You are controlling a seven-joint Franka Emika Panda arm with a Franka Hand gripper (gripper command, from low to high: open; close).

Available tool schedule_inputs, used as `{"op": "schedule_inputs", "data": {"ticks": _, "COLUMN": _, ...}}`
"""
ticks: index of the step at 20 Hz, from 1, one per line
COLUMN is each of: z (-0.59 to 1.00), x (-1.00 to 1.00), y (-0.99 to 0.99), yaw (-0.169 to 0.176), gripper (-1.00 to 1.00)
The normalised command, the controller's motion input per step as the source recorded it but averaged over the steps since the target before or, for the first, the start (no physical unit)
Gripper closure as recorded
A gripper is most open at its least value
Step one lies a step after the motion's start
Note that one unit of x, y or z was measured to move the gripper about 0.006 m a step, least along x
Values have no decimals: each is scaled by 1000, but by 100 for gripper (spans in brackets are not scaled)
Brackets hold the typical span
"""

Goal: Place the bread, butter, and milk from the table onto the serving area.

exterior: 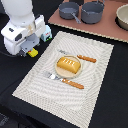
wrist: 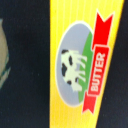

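The bread (exterior: pixel 68 64) lies on the round tan plate (exterior: pixel 58 70) in the middle of the serving area (exterior: pixel 95 97). The butter (exterior: pixel 33 52) is on the black table (exterior: pixel 112 107) just off the mat's edge on the exterior view's left. In the wrist view the butter (wrist: pixel 82 65) fills the picture at close range. My gripper (exterior: pixel 29 49) is directly over the butter; the white hand hides its fingers and they do not show in the wrist view. The milk (exterior: pixel 47 33) stands just behind the hand, partly hidden.
A knife (exterior: pixel 86 58) and a fork (exterior: pixel 65 80) with orange handles lie beside the plate. A reddish-brown board (exterior: pixel 102 27) with grey pots (exterior: pixel 93 12) is at the back. A pale bowl (exterior: pixel 123 17) is at the exterior view's far right.
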Motion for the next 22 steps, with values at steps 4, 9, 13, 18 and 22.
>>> {"op": "schedule_inputs", "data": {"ticks": 4, "z": -108, "x": -222, "y": 89, "yaw": -1, "gripper": 100}}
{"op": "schedule_inputs", "data": {"ticks": 9, "z": -81, "x": -159, "y": 85, "yaw": -1, "gripper": 100}}
{"op": "schedule_inputs", "data": {"ticks": 13, "z": -131, "x": -88, "y": 72, "yaw": 0, "gripper": 100}}
{"op": "schedule_inputs", "data": {"ticks": 18, "z": -51, "x": 40, "y": 82, "yaw": 0, "gripper": 100}}
{"op": "schedule_inputs", "data": {"ticks": 22, "z": 890, "x": 494, "y": 21, "yaw": -9, "gripper": 100}}
